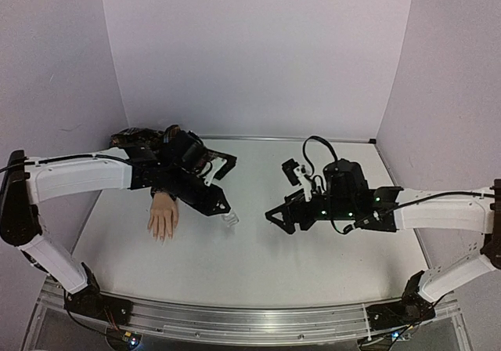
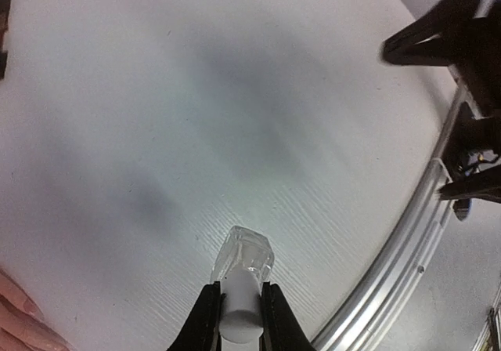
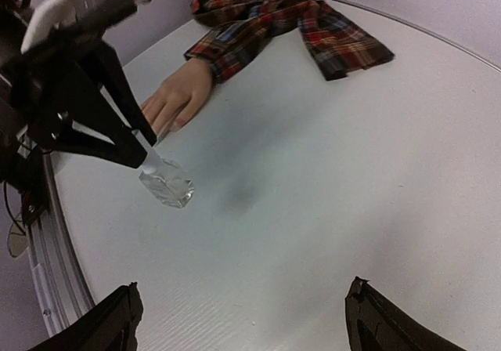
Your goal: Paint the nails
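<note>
Pinching bottle by cap beside hand, left claw likely readies uncapping; right claw spread, apart.

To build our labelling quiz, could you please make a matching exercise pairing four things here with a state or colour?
Things:
1. bottle
2. hand
3. right gripper
4. sleeve

States:
A. plaid
B. open, empty
C. held in the left gripper
D. flat on the table

Pairs: 1-C, 2-D, 3-B, 4-A
</note>
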Tool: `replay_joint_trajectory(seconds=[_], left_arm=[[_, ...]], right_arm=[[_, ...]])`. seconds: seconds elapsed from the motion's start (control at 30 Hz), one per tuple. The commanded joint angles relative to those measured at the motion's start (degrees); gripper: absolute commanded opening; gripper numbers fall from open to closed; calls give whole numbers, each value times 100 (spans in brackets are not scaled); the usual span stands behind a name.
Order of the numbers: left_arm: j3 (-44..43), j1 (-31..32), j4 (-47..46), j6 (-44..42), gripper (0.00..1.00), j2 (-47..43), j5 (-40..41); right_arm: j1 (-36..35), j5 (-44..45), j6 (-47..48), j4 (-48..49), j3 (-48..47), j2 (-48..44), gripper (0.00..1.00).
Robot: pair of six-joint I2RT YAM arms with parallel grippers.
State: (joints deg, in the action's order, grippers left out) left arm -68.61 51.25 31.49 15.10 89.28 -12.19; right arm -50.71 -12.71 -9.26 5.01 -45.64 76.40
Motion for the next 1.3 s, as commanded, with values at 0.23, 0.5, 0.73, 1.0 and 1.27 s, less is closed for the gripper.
replay_joint_trajectory(seconds=[0.23, 0.5, 0.73, 1.0, 1.27], left_arm=[[-129, 8, 397, -1175, 0, -870, -993], [-29, 10, 252, -1261, 0, -1192, -1125], [20, 11, 182, -1257, 0, -1319, -1144], [-12, 8, 162, -1225, 0, -1272, -1183], [-12, 9, 135, -1220, 0, -1297, -1194]], right_arm=[[-538, -1240, 838, 831, -1459, 1443, 76], [-583, -1774, 876, 870, -1736, 1827, 62], [-632, -1767, 880, 879, -1778, 1995, 55], [-700, -1799, 873, 905, -1902, 2064, 42], [-721, -1886, 878, 905, -2007, 2160, 33]])
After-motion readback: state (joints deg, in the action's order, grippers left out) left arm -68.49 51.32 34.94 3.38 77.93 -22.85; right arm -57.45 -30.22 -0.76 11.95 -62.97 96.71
